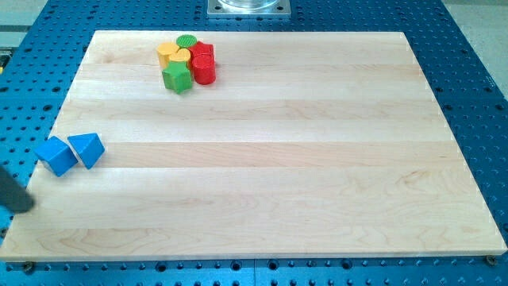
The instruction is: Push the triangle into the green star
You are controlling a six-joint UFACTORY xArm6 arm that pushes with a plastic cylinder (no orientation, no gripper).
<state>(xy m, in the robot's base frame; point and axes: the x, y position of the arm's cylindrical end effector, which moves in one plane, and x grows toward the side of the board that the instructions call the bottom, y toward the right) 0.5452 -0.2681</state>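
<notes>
The blue triangle [87, 148] lies at the board's left edge, touching a blue cube [56, 155] on its left. The green star [178, 77] sits near the view's top, at the lower left of a tight cluster of blocks. My rod enters from the left edge and my tip [30, 206] rests at the board's lower left edge, below and left of the blue cube, apart from it. The triangle and the star are far apart.
The cluster also holds a yellow block [167, 54], a small yellow piece [182, 56], a green cylinder [186, 42] and two red blocks [203, 54] [205, 71]. The wooden board [262, 159] lies on a blue perforated table [476, 79]. A metal base [248, 7] stands at the top.
</notes>
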